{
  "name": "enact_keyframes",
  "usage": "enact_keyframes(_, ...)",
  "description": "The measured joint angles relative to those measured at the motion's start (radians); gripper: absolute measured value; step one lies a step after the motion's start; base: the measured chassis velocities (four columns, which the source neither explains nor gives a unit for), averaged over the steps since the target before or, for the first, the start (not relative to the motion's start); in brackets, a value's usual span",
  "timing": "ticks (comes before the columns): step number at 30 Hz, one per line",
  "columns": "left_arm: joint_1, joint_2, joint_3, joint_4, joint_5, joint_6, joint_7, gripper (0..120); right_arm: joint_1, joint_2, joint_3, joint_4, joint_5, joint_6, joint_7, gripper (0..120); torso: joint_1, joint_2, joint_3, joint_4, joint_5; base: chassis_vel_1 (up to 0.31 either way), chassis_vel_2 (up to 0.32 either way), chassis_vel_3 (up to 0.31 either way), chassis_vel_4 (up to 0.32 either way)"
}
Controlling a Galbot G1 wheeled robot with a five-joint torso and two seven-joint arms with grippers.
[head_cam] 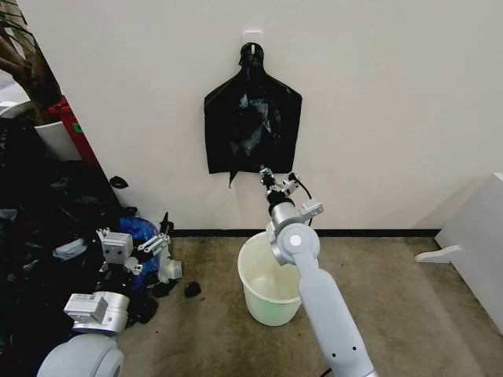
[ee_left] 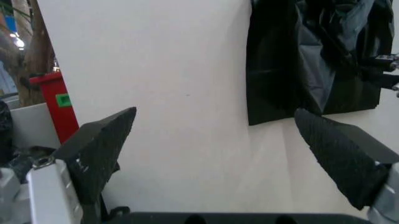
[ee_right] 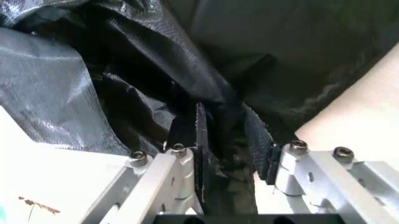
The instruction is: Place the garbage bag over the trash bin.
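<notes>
A flat black bundle (head_cam: pixel 251 126) with a pinched neck hangs from a hook on the wall. My right gripper (head_cam: pixel 271 182) reaches up to its lower edge. In the right wrist view that gripper (ee_right: pixel 227 154) is closing on a fold of thin glossy black plastic (ee_right: pixel 156 93) from the bundle. The garbage bag as a separate loose bag is out of view. The trash bin (head_cam: pixel 247 255), a cream-white round bucket, stands on the floor under the right arm with nothing in it. My left gripper (head_cam: pixel 157 242) waits low at the left, and its fingers (ee_left: pixel 100 140) stand wide open and face the wall.
A big heap of dark and blue bags (head_cam: pixel 55 228) fills the floor at the left, with a red container (head_cam: pixel 75 126) behind it. A white panel (head_cam: pixel 475 243) leans at the right. Small black scraps (head_cam: pixel 192 289) lie on the carpet left of the bin.
</notes>
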Motion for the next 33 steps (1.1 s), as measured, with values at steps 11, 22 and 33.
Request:
enact_keyframes(11, 0.002, -0.009, -0.001, -0.002, 0.005, -0.003, 0.000, 100, 0.002, 0.000, 0.001, -0.013, 0.000, 0.000, -0.010, 0, 0.000, 0.000, 0.000, -0.0001, 0.0000, 0.000, 0.000, 0.000, 0.000)
enact_keyframes(22, 0.006, -0.017, 0.000, -0.003, 0.012, -0.007, 0.002, 100, -0.071, 0.000, -0.024, 0.021, -0.037, -0.006, -0.008, 0, 0.000, 0.000, 0.000, 0.0001, 0.0000, 0.000, 0.000, 0.000, 0.000)
enact_keyframes(33, 0.001, -0.017, 0.005, -0.002, 0.016, -0.008, 0.006, 100, -0.197, 0.000, -0.048, 0.088, -0.098, 0.002, -0.004, 0, 0.000, 0.000, 0.000, -0.0001, 0.0000, 0.000, 0.000, 0.000, 0.000)
